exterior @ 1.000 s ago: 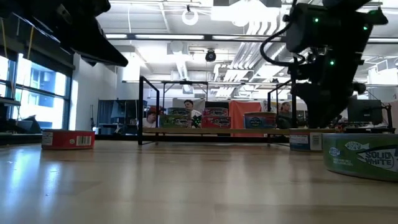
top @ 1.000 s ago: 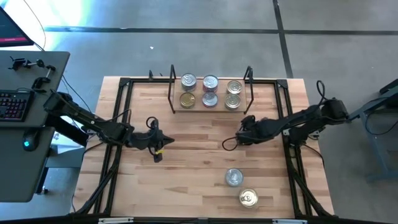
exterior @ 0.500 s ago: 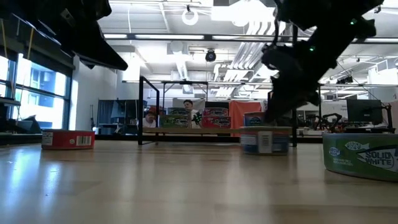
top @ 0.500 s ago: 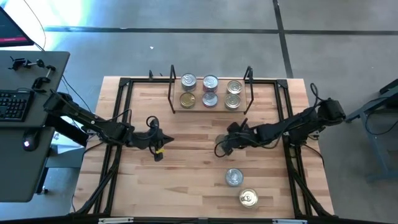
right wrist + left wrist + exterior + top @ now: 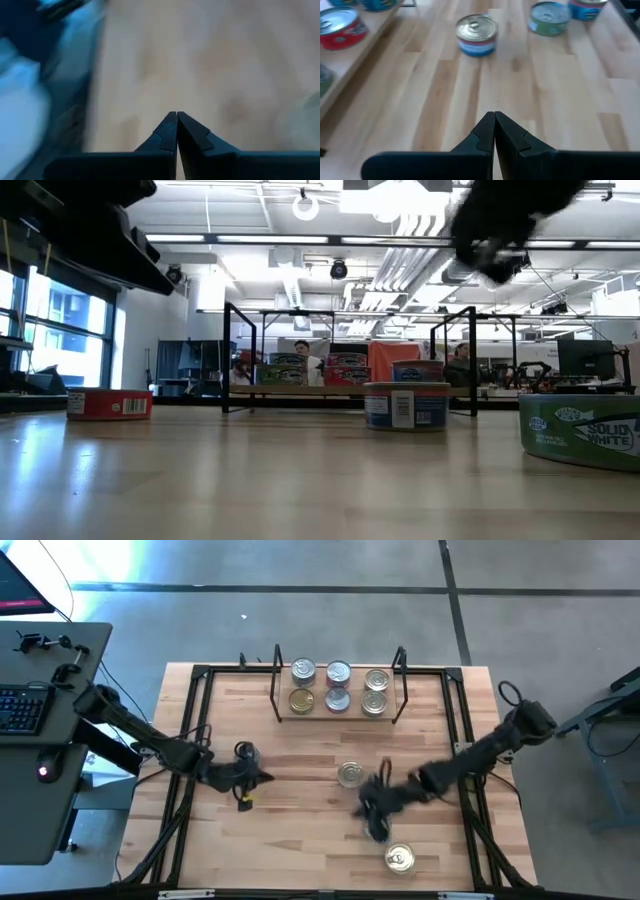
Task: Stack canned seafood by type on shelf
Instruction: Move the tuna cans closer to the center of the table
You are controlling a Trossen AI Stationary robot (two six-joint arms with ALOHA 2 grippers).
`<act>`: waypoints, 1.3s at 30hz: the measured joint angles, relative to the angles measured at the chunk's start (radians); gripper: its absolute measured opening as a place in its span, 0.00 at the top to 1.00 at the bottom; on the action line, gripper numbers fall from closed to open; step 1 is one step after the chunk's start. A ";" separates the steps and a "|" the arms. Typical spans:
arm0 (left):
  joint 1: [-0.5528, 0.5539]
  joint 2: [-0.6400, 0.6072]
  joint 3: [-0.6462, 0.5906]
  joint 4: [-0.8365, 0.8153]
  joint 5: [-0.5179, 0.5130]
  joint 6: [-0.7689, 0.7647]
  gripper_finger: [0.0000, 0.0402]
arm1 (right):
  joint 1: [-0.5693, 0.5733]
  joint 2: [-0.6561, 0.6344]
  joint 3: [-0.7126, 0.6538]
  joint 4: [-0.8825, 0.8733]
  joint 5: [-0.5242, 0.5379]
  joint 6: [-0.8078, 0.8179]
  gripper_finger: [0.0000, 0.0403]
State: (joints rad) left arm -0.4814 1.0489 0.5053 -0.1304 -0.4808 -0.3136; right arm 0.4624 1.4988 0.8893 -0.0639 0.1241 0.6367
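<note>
The shelf (image 5: 312, 716) stands at the table's far side with several tins (image 5: 338, 672) on it, in two rows. One silver-lidded tin (image 5: 350, 774) stands alone on the table's middle; it also shows in the left wrist view (image 5: 477, 34) and the low view (image 5: 405, 405). A gold-lidded tin (image 5: 399, 858) stands near the front edge. My right gripper (image 5: 372, 825) is shut and empty between these two tins, blurred, and covers the table under it. My left gripper (image 5: 243, 798) is shut and empty over the table's left half.
The black frame rails (image 5: 465, 790) run along the table's sides. A green-labelled tin (image 5: 580, 430) stands close on the right in the low view and a red tin (image 5: 110, 403) on the left. The left wrist view shows a green tin (image 5: 549, 17) beyond the middle one.
My right gripper has gone from below the shelf toward the table's left, then swung quickly toward the near edge. The tin under it went left with it and now stands alone on the table's middle. My left gripper has shifted a little toward the near edge.
</note>
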 joint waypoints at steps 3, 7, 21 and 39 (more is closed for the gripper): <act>-0.029 0.000 -0.002 0.001 -0.005 -0.025 0.99 | 0.137 0.009 0.039 -0.074 -0.001 0.190 1.00; -0.053 0.011 -0.002 0.004 -0.036 -0.053 0.99 | 0.303 0.025 0.071 -0.213 0.150 0.470 1.00; -0.061 0.091 -0.002 0.046 -0.061 -0.102 0.99 | 0.428 0.212 0.146 -0.431 0.032 0.721 1.00; -0.063 0.167 -0.002 0.166 -0.063 -0.041 0.99 | 0.122 0.256 0.153 -0.469 0.215 0.262 1.00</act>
State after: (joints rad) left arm -0.5442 1.2156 0.5030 0.0359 -0.5435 -0.3546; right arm 0.5839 1.7546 1.0419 -0.5328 0.3387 0.8984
